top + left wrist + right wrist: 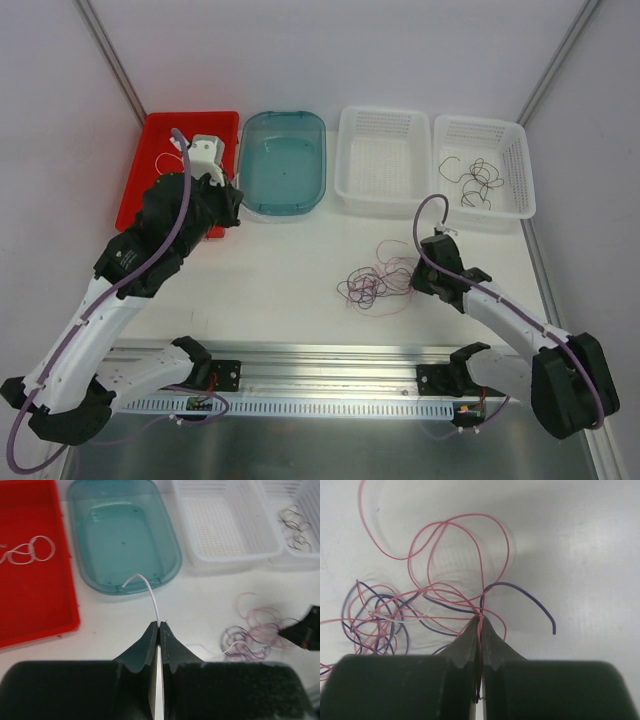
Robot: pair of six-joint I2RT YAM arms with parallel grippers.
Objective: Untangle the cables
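Top external showed you the cables (372,285) as a loose multicoloured clump on the tabletop (280,260), right of the middle and just left of the tip of your right arm (510,320). Your left arm (100,300) reached to the far left, over the red tray (145,190). Along the far edge, to the right of that tray, stood a teal tub (285,160), a white basket (385,160) and a second white basket (510,150). A few dark strands (478,180) lay in the second one.

Left wrist showed you the left pincer (159,626) clenched, with a single white strand (151,592) pinched at its tips. The strand curved up and to the left, and its free end showed against the teal tub's near rim. White loops (30,550) lay in the red tray, and the clump sat on the tabletop to the right.

Right wrist showed you the right pincer (480,617) clenched on a pink strand (481,565) low at the tabletop. A dark purple strand (530,592) arched off to the right from beside the tips, and the rest of the tangle lay to the left.
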